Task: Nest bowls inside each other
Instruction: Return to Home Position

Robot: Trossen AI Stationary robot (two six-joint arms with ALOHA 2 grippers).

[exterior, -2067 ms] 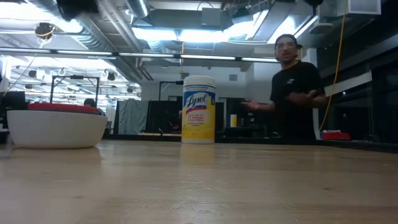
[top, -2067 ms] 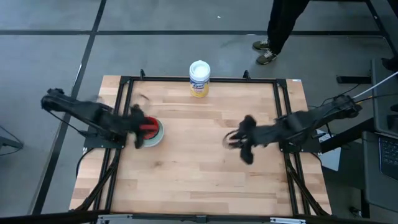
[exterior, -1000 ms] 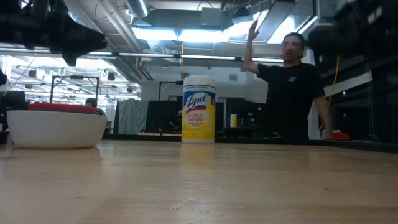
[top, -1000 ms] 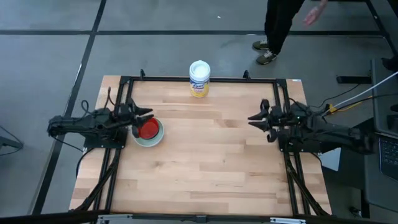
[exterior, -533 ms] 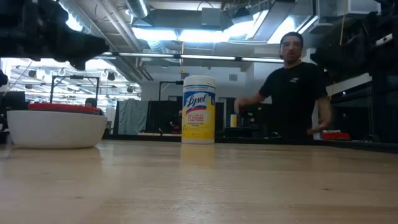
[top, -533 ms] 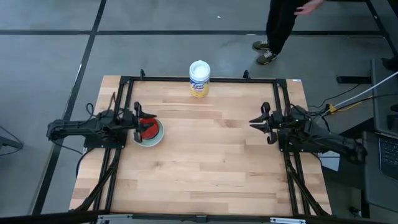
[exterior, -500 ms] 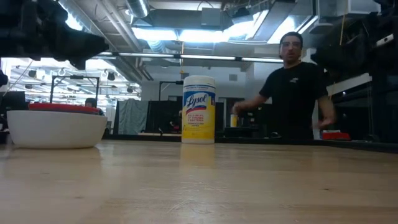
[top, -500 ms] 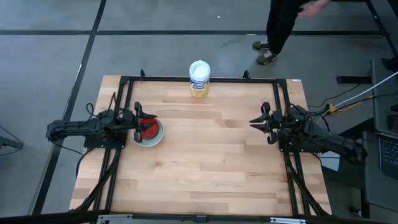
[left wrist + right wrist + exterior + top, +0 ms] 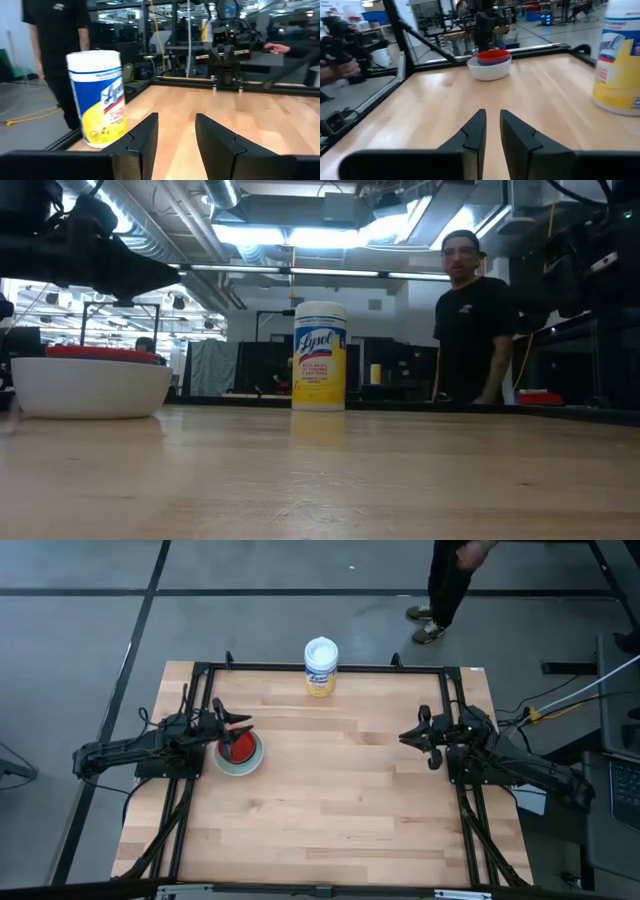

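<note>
The bowls [image 9: 238, 752] stand nested in one stack on the table's left side: a white one outside, a red one on top, a blue rim between them [image 9: 491, 62]. The white bowl's base rests on the wood [image 9: 90, 385]. My left gripper [image 9: 238, 732] hovers level just over the stack's far rim; its fingers [image 9: 176, 135] are open and hold nothing. My right gripper [image 9: 405, 737] hangs by the table's right edge, pointing level toward the stack, with a narrow gap between its fingers [image 9: 491, 127] and nothing in it.
A tall yellow canister with a white lid [image 9: 320, 667] stands at the middle of the far edge. A black frame [image 9: 320, 668] runs round the table. A person [image 9: 470, 320] stands beyond the far right corner. Bare wood [image 9: 330, 800] lies between the arms.
Both arms have sunk a little at their sides of the table, shown in the low view. The left gripper has swung slightly toward the far edge over the stack. The bowls have kept still. The person behind the table has lowered a raised arm.
</note>
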